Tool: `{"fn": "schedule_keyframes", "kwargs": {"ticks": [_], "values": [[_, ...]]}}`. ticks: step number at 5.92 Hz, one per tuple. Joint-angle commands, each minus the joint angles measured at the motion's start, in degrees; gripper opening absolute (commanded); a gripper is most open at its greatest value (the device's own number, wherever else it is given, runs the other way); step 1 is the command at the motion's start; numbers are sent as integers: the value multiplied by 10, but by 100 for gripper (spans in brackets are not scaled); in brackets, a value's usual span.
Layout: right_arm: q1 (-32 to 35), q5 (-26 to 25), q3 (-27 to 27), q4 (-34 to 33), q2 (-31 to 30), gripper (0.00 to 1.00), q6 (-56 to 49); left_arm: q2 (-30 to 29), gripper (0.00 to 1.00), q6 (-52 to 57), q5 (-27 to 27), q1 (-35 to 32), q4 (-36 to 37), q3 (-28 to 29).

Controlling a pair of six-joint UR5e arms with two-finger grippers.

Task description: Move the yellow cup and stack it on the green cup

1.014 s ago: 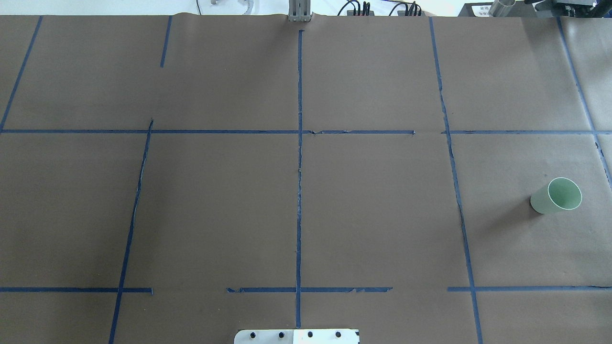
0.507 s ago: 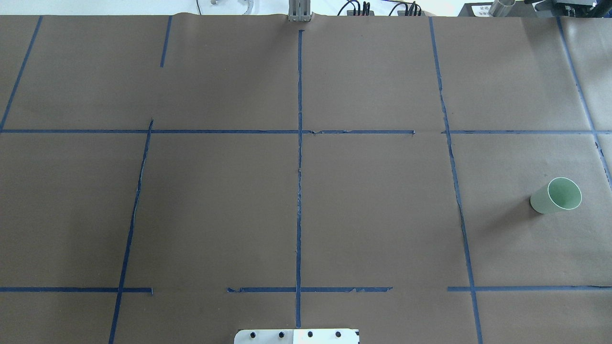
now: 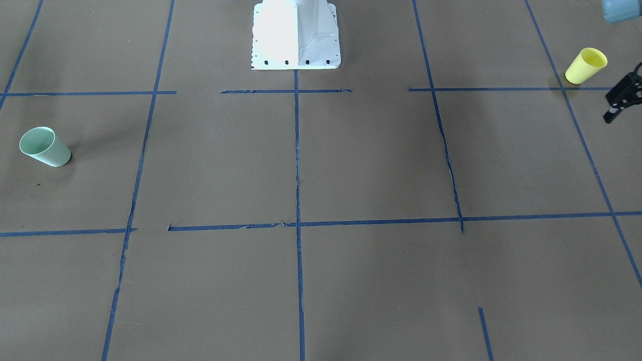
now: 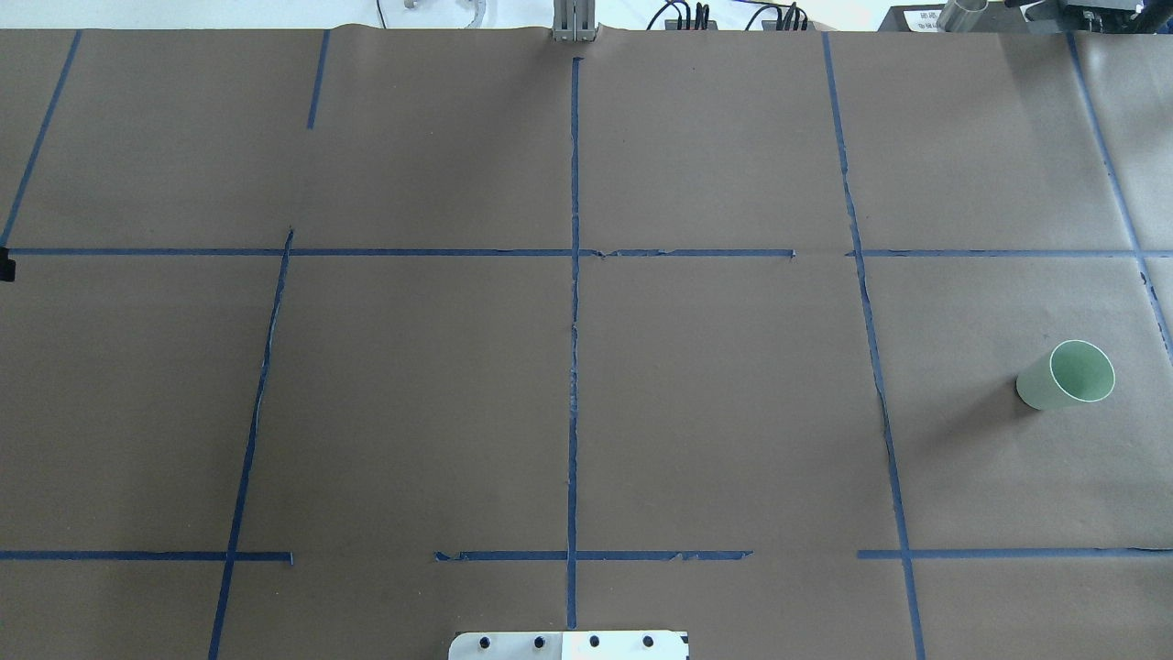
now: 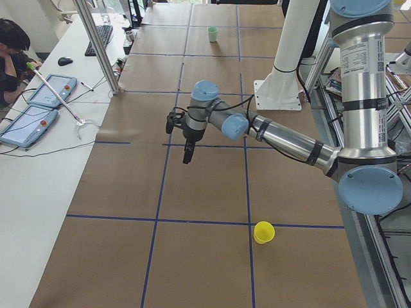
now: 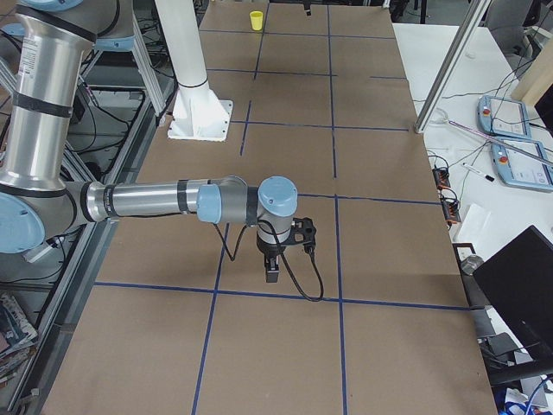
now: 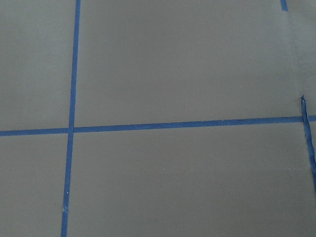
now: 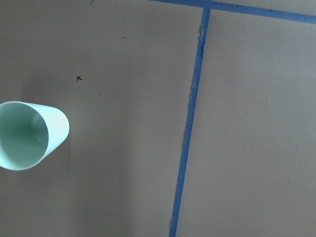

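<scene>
The yellow cup (image 3: 586, 65) stands upright near the table's end on my left side; it also shows in the exterior left view (image 5: 263, 231) and small and far in the exterior right view (image 6: 256, 20). The green cup (image 4: 1066, 375) stands upright at the opposite end, also in the front view (image 3: 45, 146) and the right wrist view (image 8: 29, 136). My left gripper (image 3: 611, 116) hangs in the air beside the yellow cup, apart from it, fingers down (image 5: 186, 153); it is open. My right gripper (image 6: 270, 270) shows only in the exterior right view; it is open.
The brown paper table carries a grid of blue tape lines. The white robot base plate (image 3: 296, 35) sits at the middle of my side. In the exterior left view a metal post (image 5: 96, 45) and a side table with tablets (image 5: 38, 109) and a seated operator stand beyond the far edge.
A small black part of the left gripper has come in at the left edge of the overhead view. The green cup has not moved.
</scene>
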Motion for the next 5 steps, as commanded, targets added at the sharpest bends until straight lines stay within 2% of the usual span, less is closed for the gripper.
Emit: {"fn": "schedule_keyframes", "kwargs": {"ticks": [1,2,3,4,5], "values": [[0,0,-1,0,1,100,-1,72,100,-240,170,126,0,-64],[0,0,-2,0,1,100,-1,97,100,-365,220,169,1,-72],[0,0,-2,0,1,100,0,113,100,-506,302,234,26,-71],[0,0,-2,0,1,100,-1,113,100,-671,369,313,126,-71],[0,0,-3,0,1,100,-1,109,100,-818,400,376,219,-71]]}}
